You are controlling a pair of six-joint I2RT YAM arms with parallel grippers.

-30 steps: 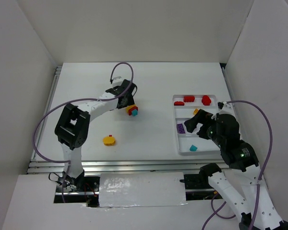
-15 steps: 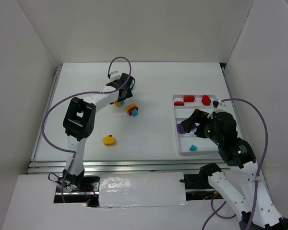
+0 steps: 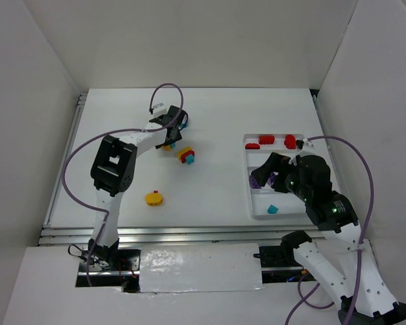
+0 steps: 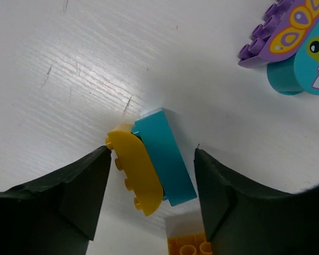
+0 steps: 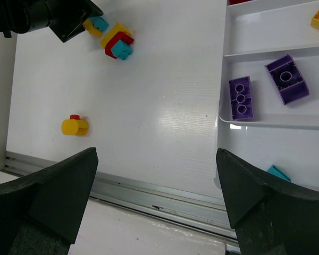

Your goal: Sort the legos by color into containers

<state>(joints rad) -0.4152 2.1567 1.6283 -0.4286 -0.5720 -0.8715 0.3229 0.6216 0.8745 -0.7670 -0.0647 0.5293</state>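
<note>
A yellow and teal lego cluster (image 4: 151,170) lies on the table at the back left. My left gripper (image 4: 151,151) is closing round it, one finger against the yellow side, the other at the teal corner; from above it is by the left gripper (image 3: 168,141). A red, yellow and teal cluster (image 3: 186,156) and a yellow and red piece (image 3: 153,198) lie loose. The white tray (image 3: 249,203) holds red legos (image 3: 266,141), purple ones (image 5: 240,97) and a teal one (image 5: 277,172). My right gripper (image 5: 156,154) hangs open over the tray, holding nothing.
A purple and teal printed piece (image 4: 292,42) lies just beyond the left fingers, and an orange brick (image 4: 189,244) sits right under them. The table's near metal edge (image 5: 149,194) runs below the right gripper. White walls enclose the table.
My left gripper has moved back and left from the red-yellow-teal cluster to the yellow and teal one and closed in on it. The right gripper drifted slightly left, still open.
</note>
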